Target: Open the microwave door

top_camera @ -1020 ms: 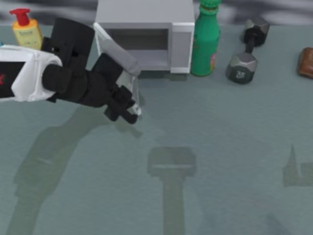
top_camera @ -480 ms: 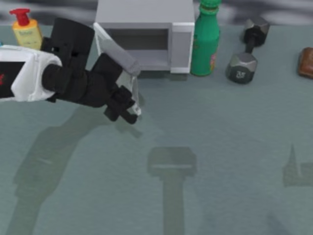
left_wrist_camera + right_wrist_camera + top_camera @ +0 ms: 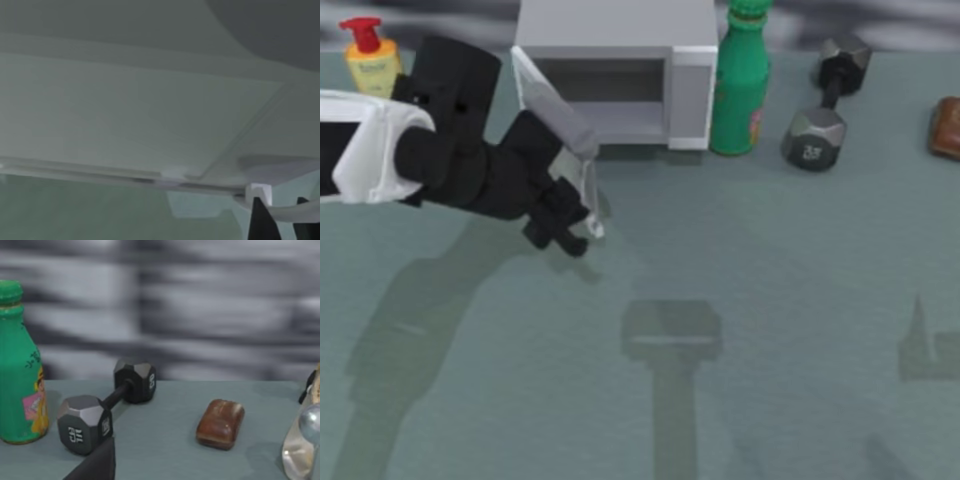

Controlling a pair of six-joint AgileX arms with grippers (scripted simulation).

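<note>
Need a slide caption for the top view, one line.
Left hand grips the microwave door at its free edge, swung well open from the microwave; green bottle and dumbbell alongside.

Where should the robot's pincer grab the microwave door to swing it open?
Best bet is the slim white handle on the free edge of the microwave door, farthest from the hinge, so the pull swings it most easily. Come from the table's left, as the left pincer does: the door is partly open, angled outward from the microwave.
</note>
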